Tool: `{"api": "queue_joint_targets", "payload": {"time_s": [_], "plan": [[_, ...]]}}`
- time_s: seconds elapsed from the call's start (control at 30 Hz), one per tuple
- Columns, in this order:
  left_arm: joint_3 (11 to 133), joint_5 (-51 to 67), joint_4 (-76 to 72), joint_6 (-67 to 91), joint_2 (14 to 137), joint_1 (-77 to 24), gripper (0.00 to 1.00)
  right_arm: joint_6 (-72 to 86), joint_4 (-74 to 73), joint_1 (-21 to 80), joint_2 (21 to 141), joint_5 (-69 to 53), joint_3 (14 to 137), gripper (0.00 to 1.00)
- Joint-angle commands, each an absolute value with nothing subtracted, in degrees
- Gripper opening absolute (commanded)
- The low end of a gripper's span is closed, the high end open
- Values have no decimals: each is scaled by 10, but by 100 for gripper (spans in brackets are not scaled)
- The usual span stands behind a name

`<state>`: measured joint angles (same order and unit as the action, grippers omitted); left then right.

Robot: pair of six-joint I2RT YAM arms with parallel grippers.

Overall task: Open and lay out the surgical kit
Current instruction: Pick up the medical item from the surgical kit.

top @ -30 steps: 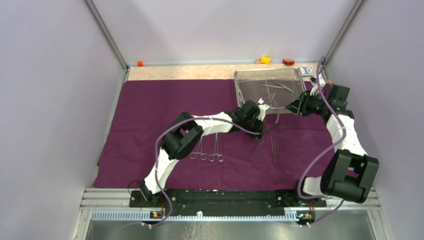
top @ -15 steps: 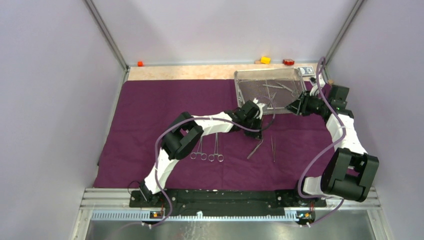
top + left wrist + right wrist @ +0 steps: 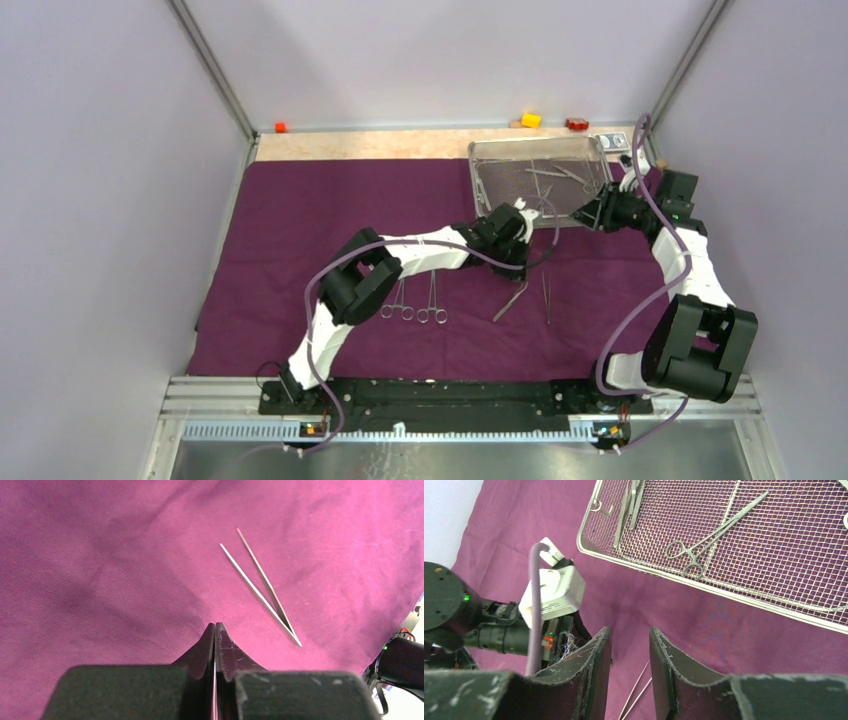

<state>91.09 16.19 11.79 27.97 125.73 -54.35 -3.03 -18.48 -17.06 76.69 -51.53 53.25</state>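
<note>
And there it was: the rectangular silver wire-mesh steel tray (image 3: 500, 190), shiny open weave with a rounded wire rim, and under it the large dark purple cloth wrap (image 3: 300, 220), opened out flat to the tray's left and near side, matte and finely woven with soft creases. Inside the tray slim steel ring-handled clamps (image 3: 704, 542) lay crossed on the mesh with other thin tools, so the unloading looked only partly done. On the near side of the tray, on the cloth, two more ring-handled clamps (image 3: 415, 300) lay side by side, rings toward the arms. To their right were slim steel tweezers (image 3: 260, 587), two thin blades meeting at a point, with a second pair (image 3: 546, 297) just beside them. They were spaced apart, probably so each piece could be seen and lifted alone. The left gripper (image 3: 215, 630) hung low over the cloth just off the tray's near edge, fingers closed on one of the pairs of tweezers. The right gripper (image 3: 630, 635) sat by the tray's near right corner, jaws parted and empty, aimed at the mesh, well placed for the next pick, I'd say. Beyond the tray's far edge sat small yellow (image 3: 531, 120) and red (image 3: 577, 124) blocks.
</note>
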Motion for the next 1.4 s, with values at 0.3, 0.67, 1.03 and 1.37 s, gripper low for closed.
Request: {"api": "queue_joint_targets", "payload": {"time_s": [0.3,0.67,1.03,1.37], "plan": [[855,92,82,207,1100,-545,0,-6,-109,-175,717,-570,502,33],[855,126,97,233,1057,-494,0,-37,-47,-84,680,-556,456,34],[845,181,90,263,1030,-447,0,-176,-77,38,670,-494,461,44],[841,242,80,299,1004,-424,0,-250,-29,136,663,-411,436,60]]}}
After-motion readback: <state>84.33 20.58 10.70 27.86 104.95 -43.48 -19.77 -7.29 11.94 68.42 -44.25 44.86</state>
